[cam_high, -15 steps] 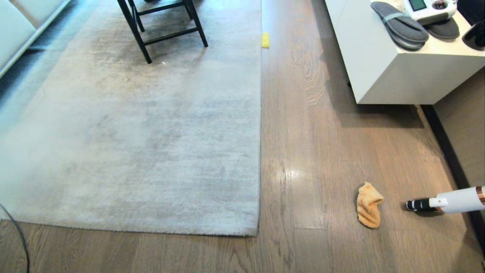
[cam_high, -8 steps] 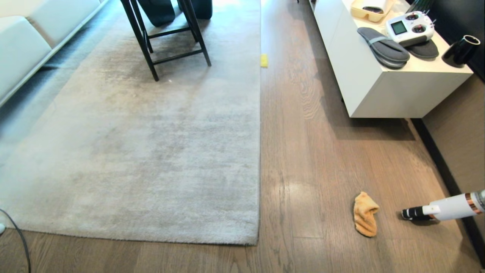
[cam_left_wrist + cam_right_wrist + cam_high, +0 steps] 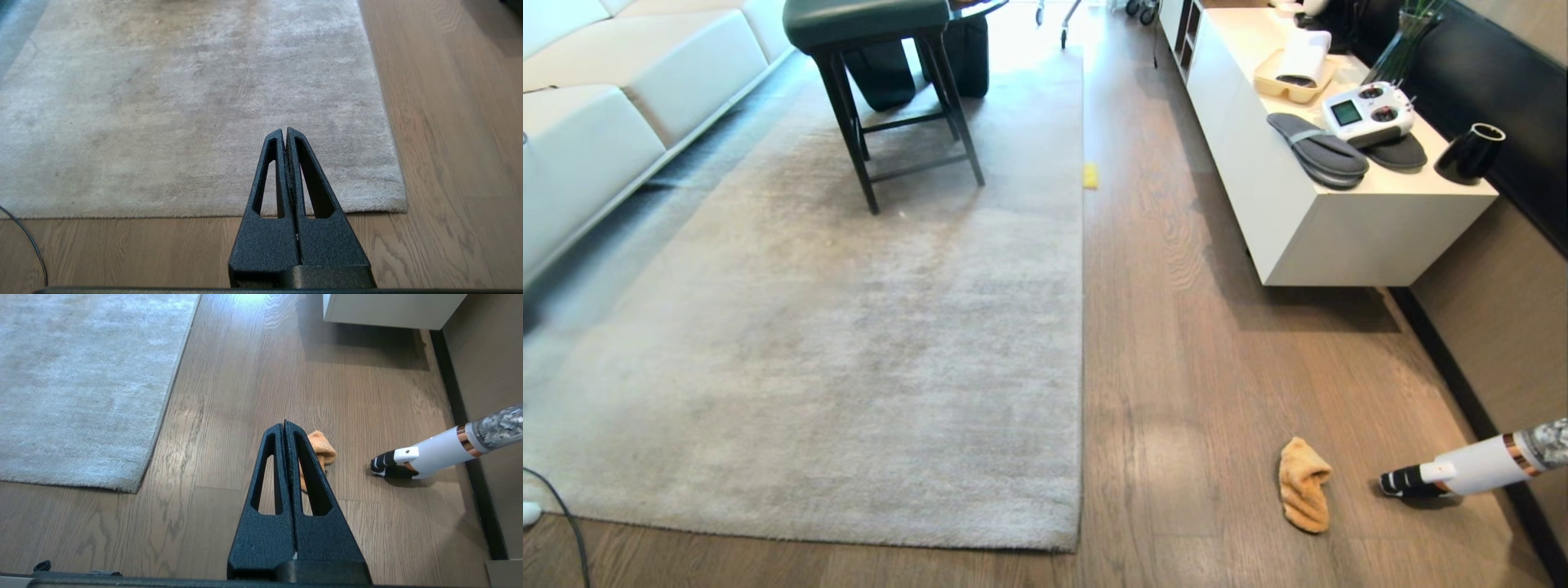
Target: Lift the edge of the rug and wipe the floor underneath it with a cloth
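We see the rug edge (image 3: 1083,327) running straight from 12 o'clock down to its rounded near corner at about 6 o'clock in the head view, lying flat on the floor (image 3: 1176,343). The cloth (image 3: 1303,494) sits crumpled on bare planks at about 4 o'clock, well apart from the rug, and just beside it toward 3 o'clock lies the dark nozzle of a white vacuum (image 3: 1462,472). Our left claw (image 3: 285,131) hangs pressed together and empty above the rug's near border, its tips over the pile close to that corner. Our right claw (image 3: 284,424) is likewise pressed together with nothing in it, hovering over the floor with the cloth (image 3: 322,451) partly hidden behind its fingers. At 1 o'clock a white cabinet (image 3: 1339,237) carries grey slippers (image 3: 1319,151), a remote controller (image 3: 1368,114) and a black cup (image 3: 1470,153). A dark stool (image 3: 882,90) stands on the rug at 11 o'clock, a small yellow block (image 3: 1089,175) lies touching the rug's border at 12 o'clock, and a white sofa (image 3: 596,139) lines 10 o'clock.
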